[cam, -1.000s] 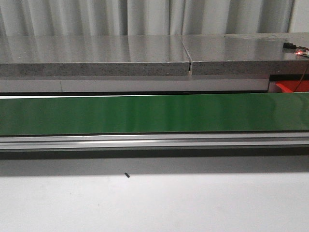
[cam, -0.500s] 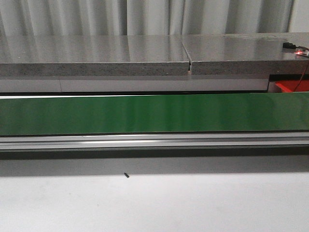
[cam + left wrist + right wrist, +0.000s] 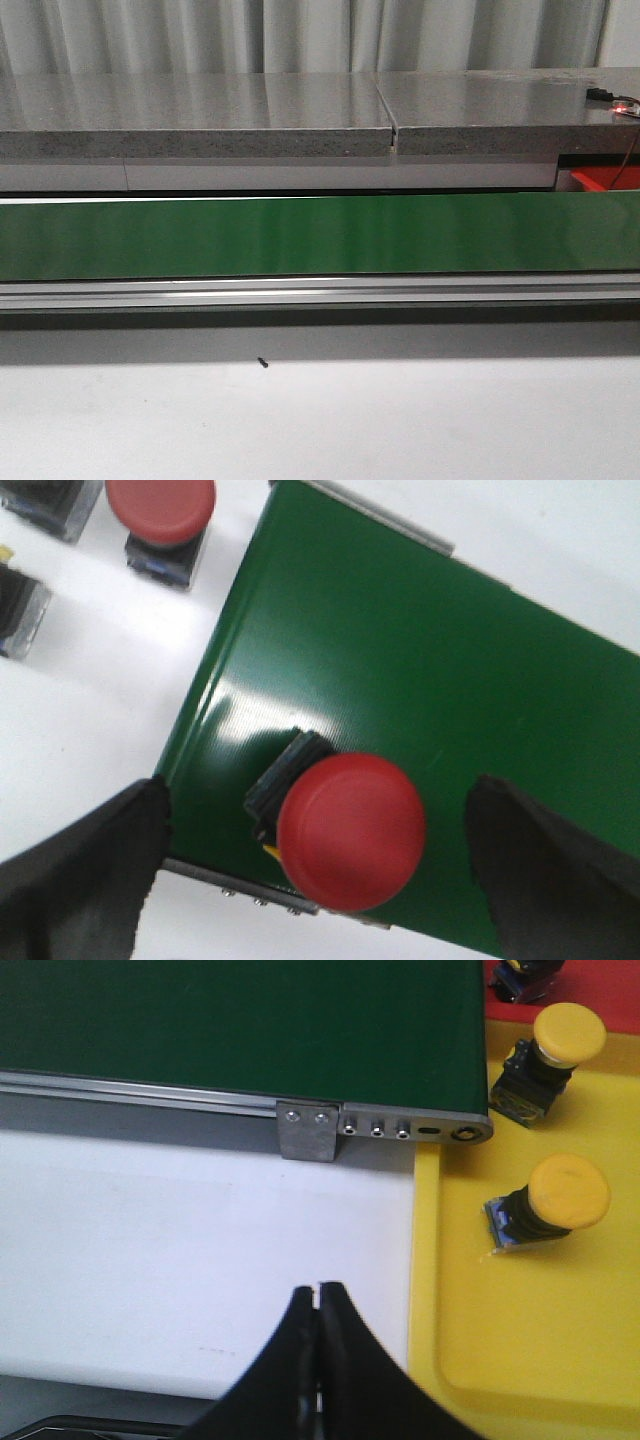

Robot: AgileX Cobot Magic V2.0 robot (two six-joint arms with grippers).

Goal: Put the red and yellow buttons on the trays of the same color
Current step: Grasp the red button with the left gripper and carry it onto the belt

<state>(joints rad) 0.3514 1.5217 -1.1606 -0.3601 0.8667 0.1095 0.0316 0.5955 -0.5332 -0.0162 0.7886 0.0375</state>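
Straddling a red button, left gripper fingers spread; no legible writing.

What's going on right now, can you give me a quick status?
Left gripper open, straddling a red button on the green belt. Right gripper shut, empty, beside the yellow tray holding two yellow buttons. Nothing blocking.

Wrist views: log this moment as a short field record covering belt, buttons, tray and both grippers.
belt: green, one red button lying on it near its end
left gripper: open, fingers either side of that red button, not touching it
off-belt buttons: another red button on the white surface beside the belt
yellow tray: holds two yellow buttons
right gripper: shut, empty, over the white table beside the tray
front view: belt bare, no arms visible
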